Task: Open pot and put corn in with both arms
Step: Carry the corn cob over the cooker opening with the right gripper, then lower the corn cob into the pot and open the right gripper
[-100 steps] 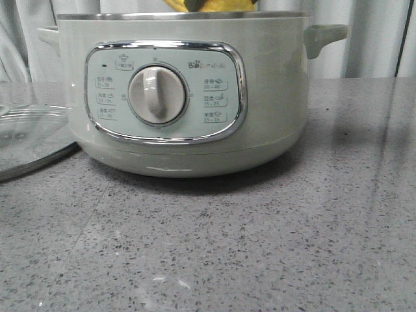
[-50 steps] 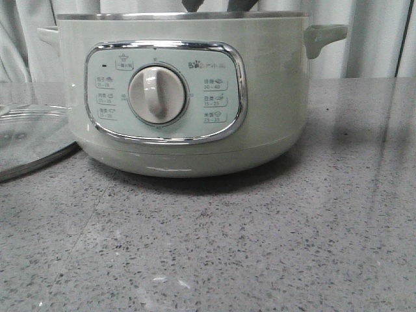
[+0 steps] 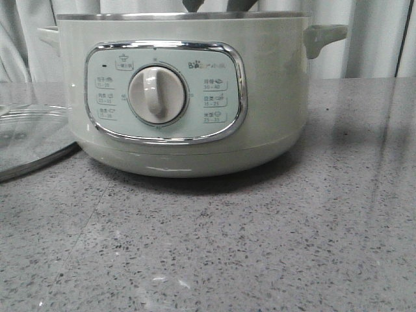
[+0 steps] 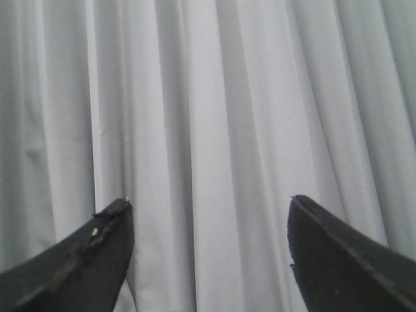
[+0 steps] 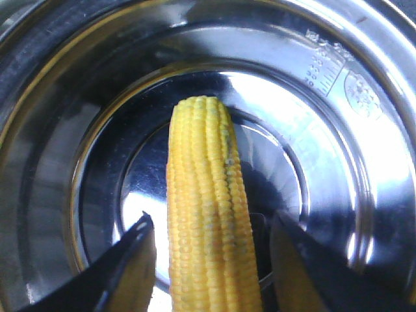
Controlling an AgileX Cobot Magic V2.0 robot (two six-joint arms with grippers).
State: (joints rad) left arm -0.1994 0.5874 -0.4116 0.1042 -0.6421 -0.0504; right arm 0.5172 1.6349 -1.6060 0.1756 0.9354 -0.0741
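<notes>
The pale-green pot (image 3: 182, 91) stands open on the grey table, with its dial facing the camera. In the right wrist view the yellow corn (image 5: 205, 214) lies inside the pot's shiny steel bowl (image 5: 312, 130). My right gripper (image 5: 211, 218) is open over the bowl, with a gap between the cob and each finger. Its dark fingertips (image 3: 192, 5) show just above the pot's rim in the front view, where the corn is hidden. My left gripper (image 4: 209, 200) is open and empty, facing the white curtain.
The round glass lid (image 3: 26, 140) with a metal rim lies flat on the table to the left of the pot, close to its base. A pale curtain (image 3: 377, 39) hangs behind the table. Bare grey tabletop (image 3: 260, 247) lies in front.
A second ago the corn showed above the pot's rim between the right fingers. Now it is down inside the pot and the fingers stand apart above the rim.
</notes>
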